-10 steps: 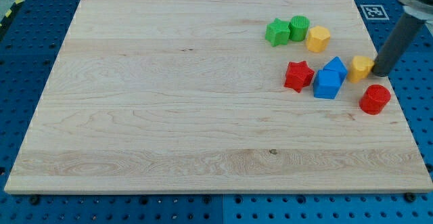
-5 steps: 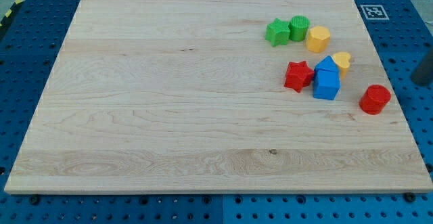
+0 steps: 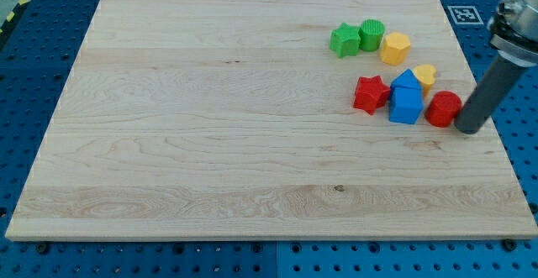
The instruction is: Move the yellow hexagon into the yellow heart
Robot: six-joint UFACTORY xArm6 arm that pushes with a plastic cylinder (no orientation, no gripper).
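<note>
My tip (image 3: 467, 129) has no jaws and touches the red cylinder (image 3: 443, 108) at right; pushing further risks displacing the yellow heart (image 3: 425, 76).

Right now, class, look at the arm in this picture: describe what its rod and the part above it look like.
Only the end of the arm shows, at the view's right edge. It is a straight, dark grey, round rod with a matte surface, ending in my tip beside the red cylinder. Above the rod sits a lighter, silvery grey collar, cut off by the frame. No cables, markings or hand are visible.
</note>
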